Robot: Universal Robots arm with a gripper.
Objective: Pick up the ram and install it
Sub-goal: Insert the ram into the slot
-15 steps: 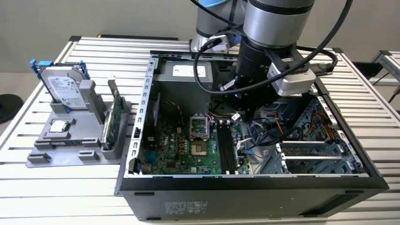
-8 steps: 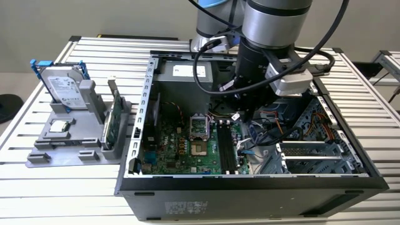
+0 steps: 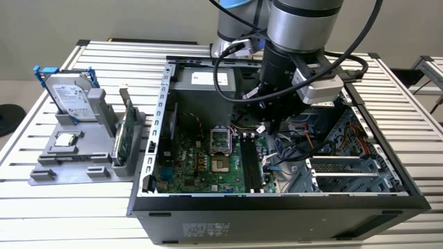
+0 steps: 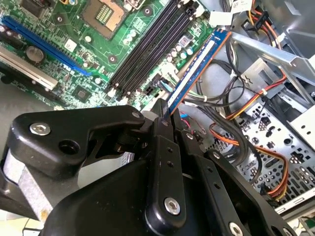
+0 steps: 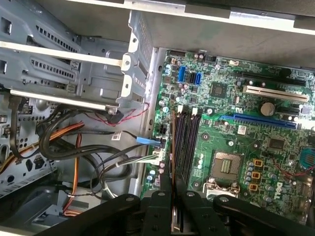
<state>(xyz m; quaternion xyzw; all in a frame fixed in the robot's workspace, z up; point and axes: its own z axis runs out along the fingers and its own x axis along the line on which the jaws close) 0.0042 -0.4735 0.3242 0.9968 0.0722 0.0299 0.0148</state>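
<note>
Inside the open case (image 3: pixel 277 199), the ram (image 4: pixel 197 68) is hanging edge-on just beside the black slots (image 4: pixel 150 49), pincer (image 4: pixel 165 112) clamping one end. Pickup is looking done; seating is remaining, with all slots showing empty.

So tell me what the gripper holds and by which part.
The ram, pinched edge-on in the gripper; its gripped part is hidden.

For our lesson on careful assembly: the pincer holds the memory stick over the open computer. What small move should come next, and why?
Probably a slight sideways shift toward the black slots. In the second wrist view the pincer holds the memory stick above the board, roughly parallel to the slots but off to one side of them.
</note>
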